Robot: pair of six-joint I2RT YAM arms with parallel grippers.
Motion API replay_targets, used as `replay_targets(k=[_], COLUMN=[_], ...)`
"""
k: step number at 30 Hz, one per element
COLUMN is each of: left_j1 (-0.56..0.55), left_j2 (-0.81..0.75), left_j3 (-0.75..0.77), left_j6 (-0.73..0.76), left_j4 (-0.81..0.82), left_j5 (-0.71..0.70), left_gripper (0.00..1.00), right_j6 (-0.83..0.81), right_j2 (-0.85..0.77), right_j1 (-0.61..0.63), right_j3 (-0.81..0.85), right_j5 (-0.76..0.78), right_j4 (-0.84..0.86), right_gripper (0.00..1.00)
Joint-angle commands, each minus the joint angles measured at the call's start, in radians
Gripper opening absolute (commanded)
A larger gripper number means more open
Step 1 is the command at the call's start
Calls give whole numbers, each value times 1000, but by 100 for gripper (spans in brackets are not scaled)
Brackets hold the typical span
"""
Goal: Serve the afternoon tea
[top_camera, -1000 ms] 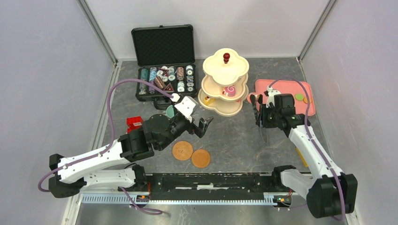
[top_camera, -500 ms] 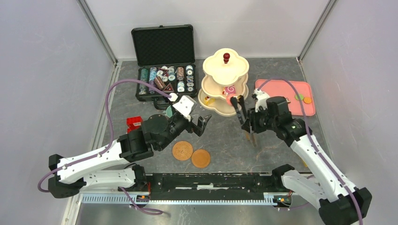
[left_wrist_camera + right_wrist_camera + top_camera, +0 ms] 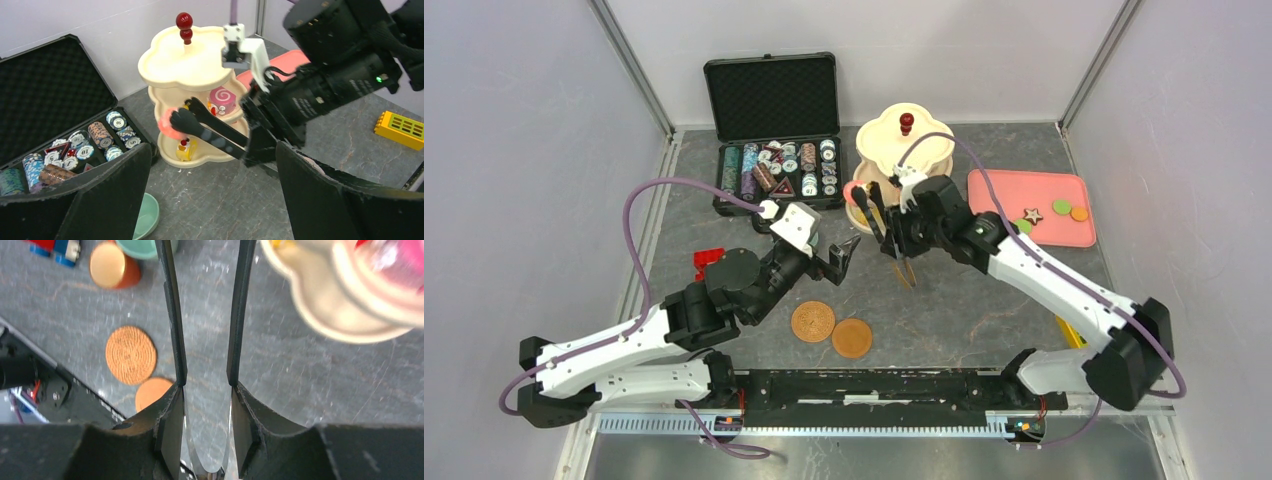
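The cream three-tier stand (image 3: 904,150) is seen at the upper centre of the overhead view, its red knob (image 3: 907,123) upright on top. The right gripper (image 3: 205,390) is clamped on a pair of black tongs (image 3: 215,137), whose arms are pressed together between the fingers. A pink pastry (image 3: 166,129) is pinched in the spoon-shaped tips of the tongs. It is held at the left edge of the stand, level with the lower tiers; whether it touches a tier cannot be told. A pink swirl pastry (image 3: 221,96) is seen on the middle tier and a yellow pastry (image 3: 186,148) on the bottom tier.

The left gripper (image 3: 836,256) is held with its fingers wide apart and nothing between them, left of the stand and pointed toward it. The teal cup (image 3: 147,215) is seen at the bottom of the left wrist view, on the table between the fingers. The brown cup (image 3: 112,265) stands just beside it in the upper left of the right wrist view. The two saucers (image 3: 813,321) (image 3: 852,338) lie side by side on the table at lower centre, with nothing on them.

A pink tray (image 3: 1024,190) with a few small pastries is seen at the right. An open black chip case (image 3: 774,130) is at the upper left, and a red toy car (image 3: 709,262) lies left of the left arm.
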Motion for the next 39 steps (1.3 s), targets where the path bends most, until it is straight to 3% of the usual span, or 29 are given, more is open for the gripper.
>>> replay_targets(k=[1,10,18,27,32,39], left_j1=[-4,-4,-4,-4,-4,-4], left_j2=[-15,-26,-35,-32,-29,-31], left_j3=[-10,-22,-29,-28,-27,-29], left_j6=[35,38,39,35,36,39], left_j4=[60,64,66,66,66,66], left_j5=[-20,-16,-17,-15,-17,-21], left_gripper=[100,100,100,100,100,100], right_j6=[33,10,-13,0,0,-12], right_j2=[107,299,332,353,368,374], right_j1=[6,16,34,34,34,33], right_j3=[175,389,389,390,381,371], right_j5=[133,280,297,434,433,437], right_j4=[20,-118,-142,-187,-166,-169], right_gripper=[0,0,0,0,9,34])
